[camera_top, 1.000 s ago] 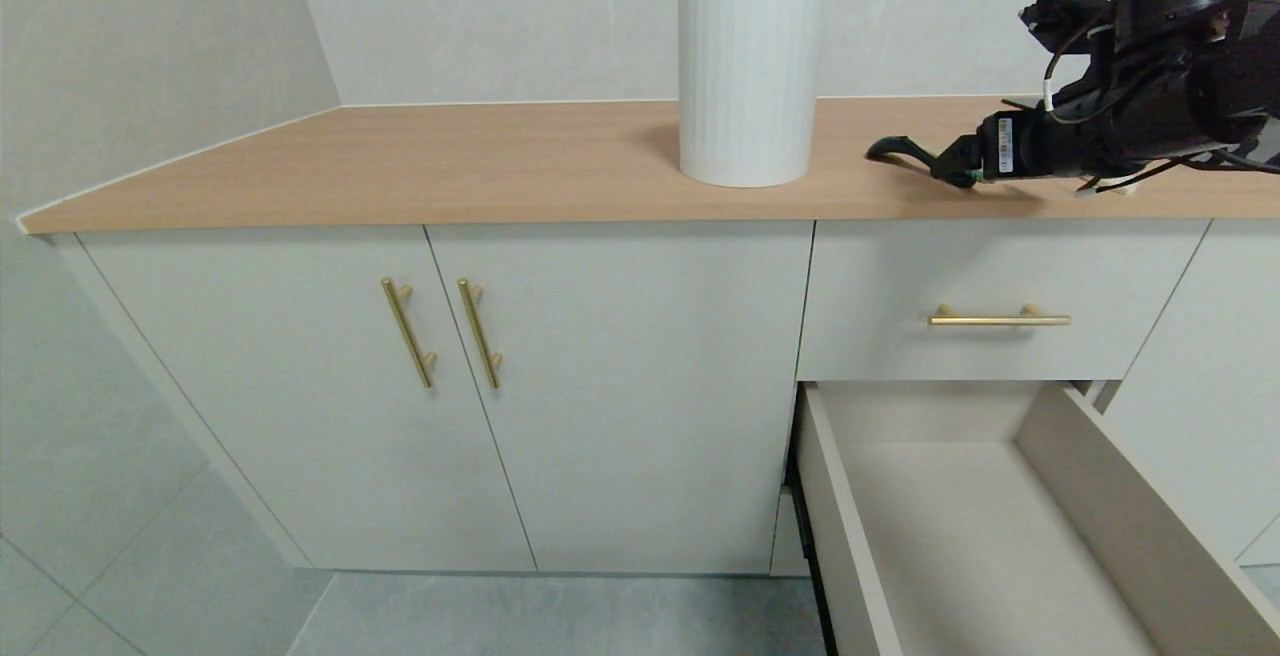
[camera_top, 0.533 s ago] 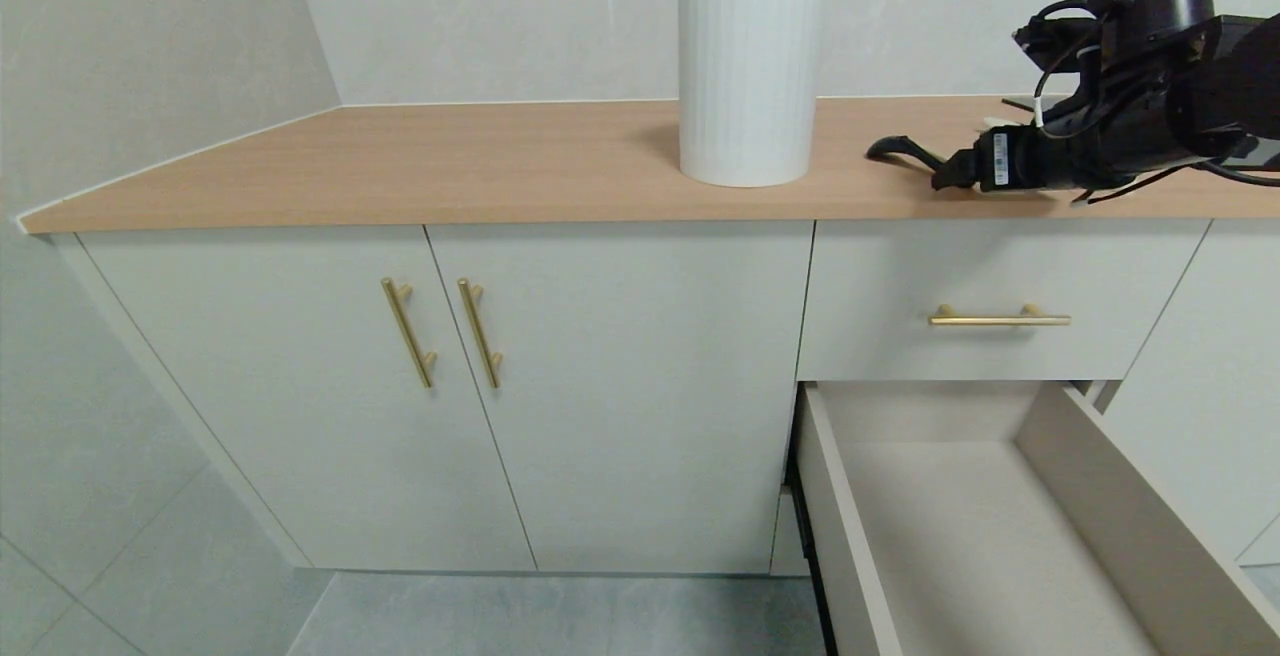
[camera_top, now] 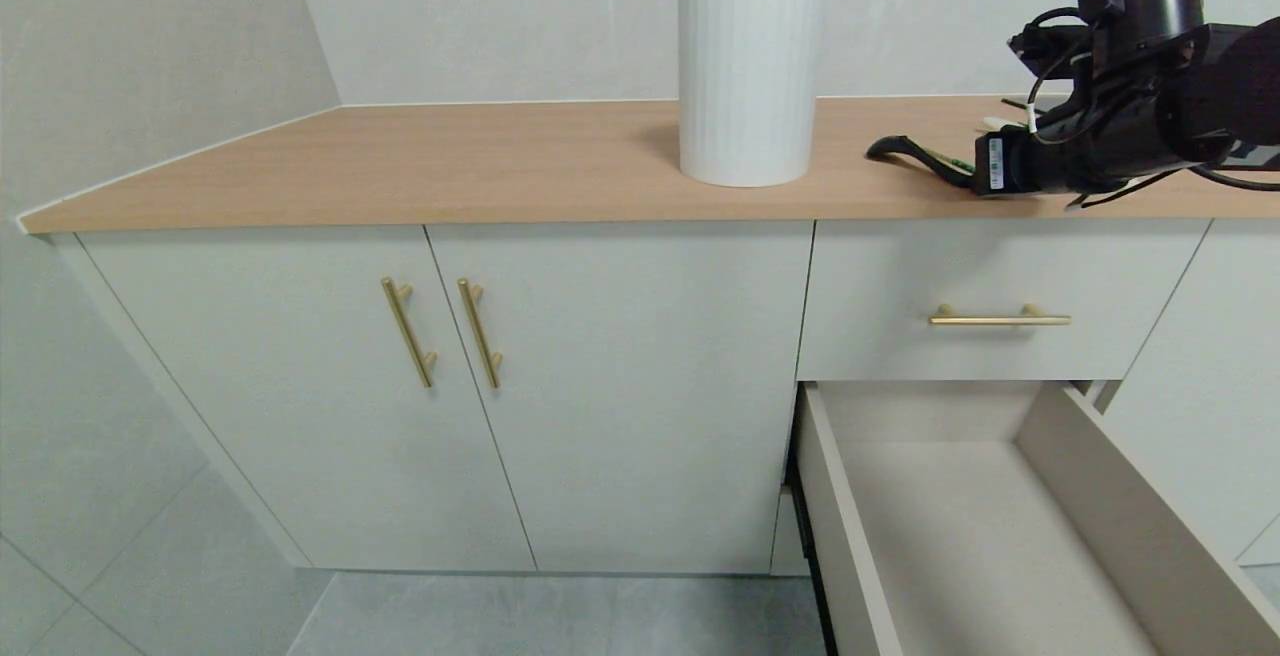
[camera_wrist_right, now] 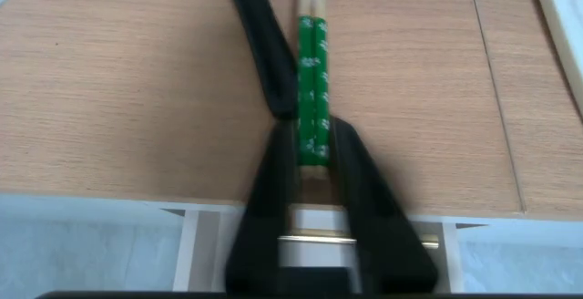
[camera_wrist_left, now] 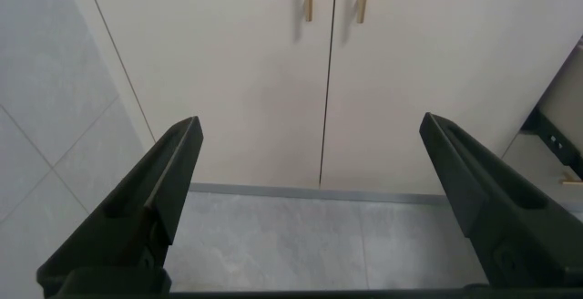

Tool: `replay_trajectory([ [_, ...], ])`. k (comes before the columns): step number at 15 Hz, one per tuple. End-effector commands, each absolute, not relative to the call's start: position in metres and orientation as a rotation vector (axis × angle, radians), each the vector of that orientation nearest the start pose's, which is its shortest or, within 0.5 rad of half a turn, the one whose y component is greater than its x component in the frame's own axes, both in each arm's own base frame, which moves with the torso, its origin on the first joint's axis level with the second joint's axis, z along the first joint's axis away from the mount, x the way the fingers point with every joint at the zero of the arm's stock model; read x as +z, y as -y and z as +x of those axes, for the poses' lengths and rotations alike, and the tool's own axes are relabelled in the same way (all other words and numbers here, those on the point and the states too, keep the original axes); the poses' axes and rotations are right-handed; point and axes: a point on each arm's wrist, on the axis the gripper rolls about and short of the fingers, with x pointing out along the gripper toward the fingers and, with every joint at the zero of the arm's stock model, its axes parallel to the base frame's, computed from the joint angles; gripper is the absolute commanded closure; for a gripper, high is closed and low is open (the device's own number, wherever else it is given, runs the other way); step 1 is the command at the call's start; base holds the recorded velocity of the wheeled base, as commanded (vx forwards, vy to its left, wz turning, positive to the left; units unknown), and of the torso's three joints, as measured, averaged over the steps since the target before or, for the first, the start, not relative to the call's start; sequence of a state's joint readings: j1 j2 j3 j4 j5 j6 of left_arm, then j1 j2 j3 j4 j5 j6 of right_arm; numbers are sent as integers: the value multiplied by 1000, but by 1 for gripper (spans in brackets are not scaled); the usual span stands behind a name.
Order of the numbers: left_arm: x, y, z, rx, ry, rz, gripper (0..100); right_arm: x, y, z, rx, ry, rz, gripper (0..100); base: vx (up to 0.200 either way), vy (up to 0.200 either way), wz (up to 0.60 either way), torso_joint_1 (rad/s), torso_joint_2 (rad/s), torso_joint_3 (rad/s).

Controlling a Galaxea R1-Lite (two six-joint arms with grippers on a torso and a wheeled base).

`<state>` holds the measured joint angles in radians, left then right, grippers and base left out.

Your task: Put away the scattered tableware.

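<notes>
Currently the right gripper's jaws are clenched on a pair of chopsticks. They pinch the pair at its green-wrapped end, low on the counter to the right of the white ribbed canister. The rest of the chopsticks lies flat on the wood, pointing away from the jaws.

A black utensil lies right along the chopsticks on the canister side, and its curved end is the nearest thing to the canister. I cannot tell whether it touches the sticks.

- **End grip:** The hold is at one end, so on a lift the long free part would likely droop. The two sticks could also scissor apart, and one might slide out.
- **Black utensil:** If it is caught against a finger or the sticks, a pull toward the counter's front edge could drag it along and tip it over.
- **Way to the drawer:** The open drawer sits below the canister and to its right, under a closed drawer with a brass handle. A steep descent could knock the sticks against that handle or the drawer wall and twist them in the grip.
- **Canister:** It stands well apart and looks safe unless the arm swings wide toward it.

The left gripper has its jaws spread wide and holds nothing. It is lower than the canister, facing the cabinet doors.
</notes>
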<state>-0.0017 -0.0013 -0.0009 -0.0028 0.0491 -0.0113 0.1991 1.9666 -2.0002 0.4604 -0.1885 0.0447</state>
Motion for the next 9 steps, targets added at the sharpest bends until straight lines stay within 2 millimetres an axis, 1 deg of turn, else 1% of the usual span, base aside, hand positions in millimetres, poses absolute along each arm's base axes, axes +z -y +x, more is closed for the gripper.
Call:
replay_trajectory([
  [1,76,-1,-23,48,3,-11,0,318,-71,372,1,-413,-37,100,0,0,0,0,0,0],
  [4,76,-1,-23,48,3,-12,0,320,-71,371,2,-408,-36,100,0,0,0,0,0,0],
  [6,76,-1,-23,48,3,-12,0,326,-70,367,1,-381,-26,100,0,0,0,0,0,0],
  [7,76,-1,-23,48,5,-11,0,333,-69,363,1,-350,-13,100,0,0,0,0,0,0],
  [9,76,-1,-23,48,3,-12,0,356,-65,342,0,-283,22,100,0,0,0,0,0,0],
])
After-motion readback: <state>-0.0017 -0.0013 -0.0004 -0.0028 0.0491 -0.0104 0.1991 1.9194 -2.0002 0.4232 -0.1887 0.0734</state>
